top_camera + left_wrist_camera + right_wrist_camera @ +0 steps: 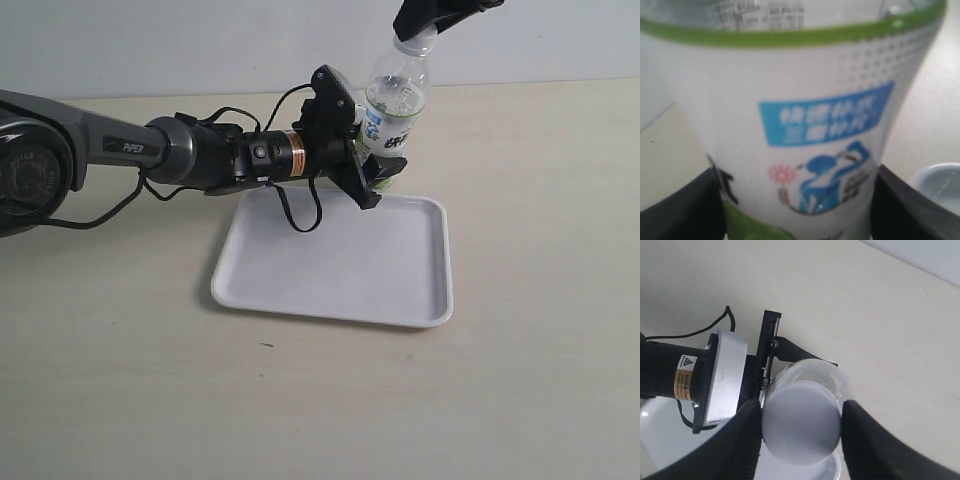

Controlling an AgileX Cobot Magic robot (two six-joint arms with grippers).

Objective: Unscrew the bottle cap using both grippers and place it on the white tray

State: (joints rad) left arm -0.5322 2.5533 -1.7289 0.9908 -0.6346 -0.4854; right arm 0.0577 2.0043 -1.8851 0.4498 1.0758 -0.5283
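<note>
The clear bottle [395,110] stands upright just behind the white tray [340,262], its label [805,130] filling the left wrist view. My left gripper [372,165] is shut on the bottle's lower body, a black finger pressed on each side. From above, my right gripper [420,38] is shut on the white bottle cap [801,421]; both black fingers [747,440] touch its rim. The cap sits on the bottle's neck, with the clear shoulder [835,382] showing beneath it.
The left arm marked PIPER [130,150] stretches in from the left over the pale wooden table [540,390], its cable [300,215] hanging over the tray's back edge. A pale wall [200,40] runs behind the table.
</note>
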